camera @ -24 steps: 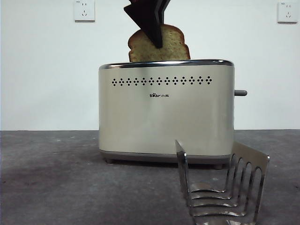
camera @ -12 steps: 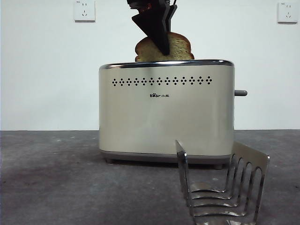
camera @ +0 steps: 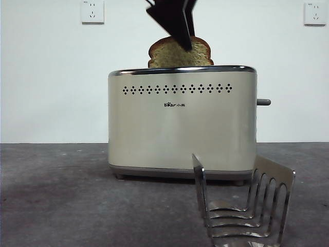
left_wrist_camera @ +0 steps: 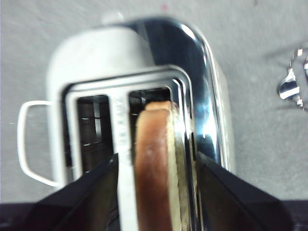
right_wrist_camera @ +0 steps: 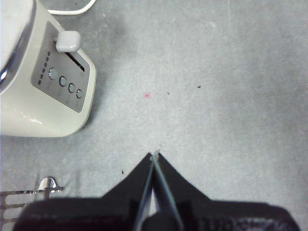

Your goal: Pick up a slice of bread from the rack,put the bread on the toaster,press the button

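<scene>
Left gripper spread wide, gripping nothing, jaws clear of both faces of the slice of bread. Slice seated upright in one slot of the toaster, crust showing above the chrome rim. Released since the earlier frames; slice lower and level, gripper opening. Lever unpressed. Right gripper closed, empty, waiting over bare table. Rack empty.

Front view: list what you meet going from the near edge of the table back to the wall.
The rack, nearest → the toaster behind it, with the slice of bread standing in its top under the left end effector → two wall sockets on the white wall.
</scene>
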You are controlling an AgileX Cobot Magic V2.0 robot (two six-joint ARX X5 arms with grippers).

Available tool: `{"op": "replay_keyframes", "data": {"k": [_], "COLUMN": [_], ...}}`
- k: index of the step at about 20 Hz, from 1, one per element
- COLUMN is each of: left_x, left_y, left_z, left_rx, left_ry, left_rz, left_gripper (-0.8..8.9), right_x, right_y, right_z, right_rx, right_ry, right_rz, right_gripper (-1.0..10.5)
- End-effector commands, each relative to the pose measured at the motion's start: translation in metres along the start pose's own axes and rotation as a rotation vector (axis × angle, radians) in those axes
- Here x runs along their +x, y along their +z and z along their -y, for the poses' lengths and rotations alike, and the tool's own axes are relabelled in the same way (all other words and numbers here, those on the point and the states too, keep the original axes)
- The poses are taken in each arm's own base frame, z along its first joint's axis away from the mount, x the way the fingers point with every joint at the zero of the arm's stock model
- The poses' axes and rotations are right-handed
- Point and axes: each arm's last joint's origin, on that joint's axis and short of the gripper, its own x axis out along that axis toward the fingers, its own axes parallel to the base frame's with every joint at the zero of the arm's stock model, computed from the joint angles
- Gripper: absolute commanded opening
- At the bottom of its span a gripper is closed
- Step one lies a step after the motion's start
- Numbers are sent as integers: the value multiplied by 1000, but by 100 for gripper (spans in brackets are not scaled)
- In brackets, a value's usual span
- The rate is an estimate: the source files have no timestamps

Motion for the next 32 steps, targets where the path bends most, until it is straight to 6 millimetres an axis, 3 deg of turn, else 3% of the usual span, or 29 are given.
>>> {"op": "replay_keyframes", "data": {"k": [1, 4, 10, 11, 13, 16, 20, 25, 28, 32], "left_x": [-35, -76, -158, -172, -193, -217, -234, -241, -234, -208], "left_y": [-3, -7, -13, -14, -17, -23, -29, -32, -36, -48], "left_z": [2, 12, 39, 45, 55, 71, 80, 87, 95, 111], "left_rx": [-104, -211, -423, -474, -574, -701, -813, -927, -943, -993], "left_ry": [59, 67, 177, 195, 215, 219, 232, 216, 191, 124], "left_rz": [48, 122, 268, 296, 342, 385, 425, 450, 416, 310], "left_gripper": [284, 283, 276, 213, -25, -4, -4, -5, -5, -4], "right_x": [7, 17, 49, 60, 80, 114, 150, 184, 191, 192], "right_y": [6, 18, 53, 58, 66, 75, 81, 80, 79, 79], "right_z": [-1, -3, -14, -15, -15, -16, -13, -9, -8, -7], "right_rx": [-7, -15, -36, -7, 36, 91, 167, 225, 232, 232], "right_ry": [9, 78, 415, 466, 536, 641, 684, 720, 712, 690], "right_rz": [-4, 25, 112, 100, 64, 1, -55, -115, -129, -120], "right_gripper": [-2, -3, -7, -7, -7, -7, -8, -8, -7, -8]}}
